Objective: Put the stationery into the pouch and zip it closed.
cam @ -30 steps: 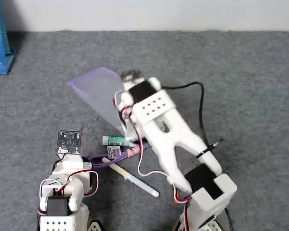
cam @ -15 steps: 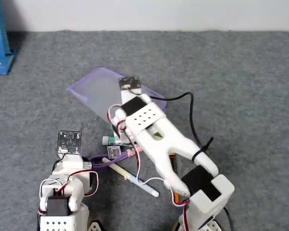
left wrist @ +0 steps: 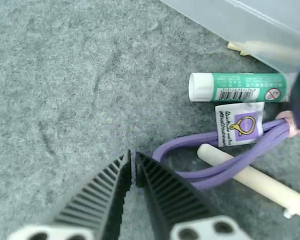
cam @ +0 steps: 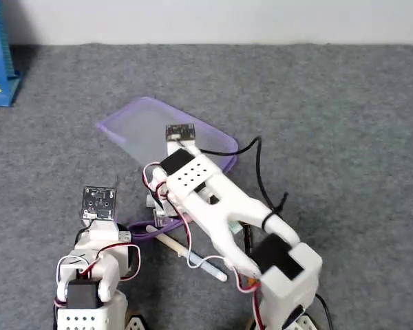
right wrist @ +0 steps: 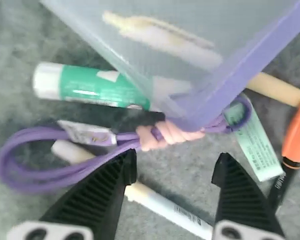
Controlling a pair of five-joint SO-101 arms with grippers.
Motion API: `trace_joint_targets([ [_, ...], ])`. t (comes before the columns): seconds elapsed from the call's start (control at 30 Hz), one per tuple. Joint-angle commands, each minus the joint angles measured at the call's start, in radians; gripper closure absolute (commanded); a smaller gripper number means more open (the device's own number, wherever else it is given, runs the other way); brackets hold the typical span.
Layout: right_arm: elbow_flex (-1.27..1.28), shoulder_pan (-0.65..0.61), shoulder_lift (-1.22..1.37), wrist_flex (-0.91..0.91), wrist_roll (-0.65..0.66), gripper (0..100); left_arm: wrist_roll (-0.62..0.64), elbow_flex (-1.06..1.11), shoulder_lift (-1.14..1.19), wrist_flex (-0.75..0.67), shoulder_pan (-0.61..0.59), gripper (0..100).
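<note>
Purple pouch: a see-through plastic pouch [cam: 148, 127] lies flat on the grey carpet [cam: 330, 103], with its near corner under the right arm's wrist.
Stationery: a green glue stick [left wrist: 235, 87], a cream stick [left wrist: 260, 182], a white pen [right wrist: 165, 207] and an orange pen [right wrist: 297, 135] lie on the carpet around that corner.
Seen through the pouch: a pale shape [right wrist: 155, 32]; I cannot tell whether it is inside or underneath.
Strap: a purple strap [left wrist: 190, 141] meets the pouch corner at a pink knot [right wrist: 165, 136] and crosses over the cream stick.
Right pincer: the right pincer [right wrist: 175, 165] is spread wide and holds nothing, hovering just beside the knot.
Left pincer: the left pincer [left wrist: 132, 160] is drawn almost together and empty, over bare carpet near the strap's loop.
Step in hand: most likely taking hold of the pouch at its corner, so that it can be steadied for loading.
Doing it well: centre the jaws on the knot or the pouch edge, not on the loose strap. Come down clear of the glue stick and the white pen so that neither gets nudged away. Grip firmly, since thin plastic slips.
Writing: the glue stick carries a barcode and small print. A white tag [left wrist: 238, 124] on the strap has a purple drawing under a line of text. A pale green tag [right wrist: 252, 145] hangs by the corner, its print too fine to read.
</note>
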Motion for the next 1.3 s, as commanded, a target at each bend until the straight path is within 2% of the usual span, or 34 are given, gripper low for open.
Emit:
trace_joint_targets([
  [0.0,-0.021,0.015,0.051,-0.047,-0.012,73.9,-0.003,-0.01,-0.011,0.005,-0.006,99],
  [0.23,-0.048,0.059,0.091,-0.091,-0.012,73.9,-0.003,-0.01,-0.011,0.005,-0.006,99],
  [0.8,-0.049,0.062,-0.064,-0.093,-0.012,73.9,-0.003,-0.01,-0.011,0.005,-0.006,99],
  [1.2,-0.054,0.064,0.093,-0.096,-0.012,74.0,-0.003,-0.01,-0.011,0.005,-0.006,99],
  [1.27,-0.051,0.064,0.097,-0.093,-0.012,76.8,-0.003,-0.01,-0.011,0.005,-0.006,99],
])
